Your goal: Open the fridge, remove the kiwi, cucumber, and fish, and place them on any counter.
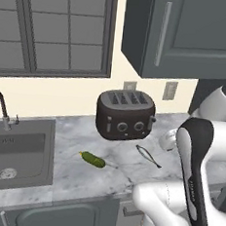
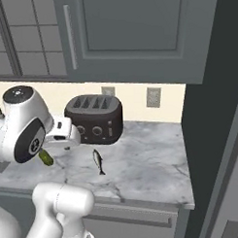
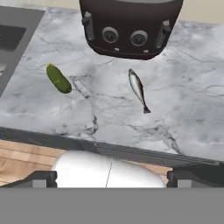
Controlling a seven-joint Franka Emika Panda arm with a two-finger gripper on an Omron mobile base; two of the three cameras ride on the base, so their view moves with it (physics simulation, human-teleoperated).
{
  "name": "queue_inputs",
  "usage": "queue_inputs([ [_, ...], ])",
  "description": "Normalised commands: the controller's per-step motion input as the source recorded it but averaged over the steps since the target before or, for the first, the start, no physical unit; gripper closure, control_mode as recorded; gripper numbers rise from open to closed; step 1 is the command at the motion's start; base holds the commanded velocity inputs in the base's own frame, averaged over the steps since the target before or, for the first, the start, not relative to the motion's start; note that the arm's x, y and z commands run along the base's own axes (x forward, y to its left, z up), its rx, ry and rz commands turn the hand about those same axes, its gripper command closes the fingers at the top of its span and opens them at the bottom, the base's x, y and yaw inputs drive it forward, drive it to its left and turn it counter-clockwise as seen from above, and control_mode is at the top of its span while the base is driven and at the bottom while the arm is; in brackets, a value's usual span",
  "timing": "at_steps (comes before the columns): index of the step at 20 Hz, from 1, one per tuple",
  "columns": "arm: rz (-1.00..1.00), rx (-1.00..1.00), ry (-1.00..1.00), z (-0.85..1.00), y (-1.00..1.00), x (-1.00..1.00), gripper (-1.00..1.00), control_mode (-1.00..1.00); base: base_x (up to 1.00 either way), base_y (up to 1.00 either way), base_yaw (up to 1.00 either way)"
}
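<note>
Gripper [image 3: 109, 177] spread wide and empty, poised above the front edge of the counter [image 3: 183, 109]. On the marble beyond, the fish [image 3: 138, 89] lies just ahead, the cucumber [image 3: 58, 78] well apart toward the sink [image 1: 18, 150]. The toaster [image 3: 130, 26] stands behind both, near the wall.

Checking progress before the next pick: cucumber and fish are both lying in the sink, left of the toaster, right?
Not quite. The cucumber and fish lie on the counter in front of the toaster, not in the sink, as the left base view shows.
</note>
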Motion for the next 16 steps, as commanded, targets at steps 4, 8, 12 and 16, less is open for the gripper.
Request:
queue_inputs([
  [4, -0.09, 0.0, 0.0, 0.32, 0.0, -0.44, -1.0, -1.0, 0.0, 0.0, 0.0],
  [8, -0.08, 0.0, 0.0, 0.27, 0.05, -0.34, -1.0, -1.0, 0.0, 0.0, 0.0],
  [12, 0.0, 0.0, 0.0, 0.0, 0.0, 0.0, -1.0, 1.0, -0.45, 0.01, -0.04],
  [16, 0.0, 0.0, 0.0, 0.0, 0.0, 0.0, -1.0, 1.0, -0.67, -0.27, 0.0],
])
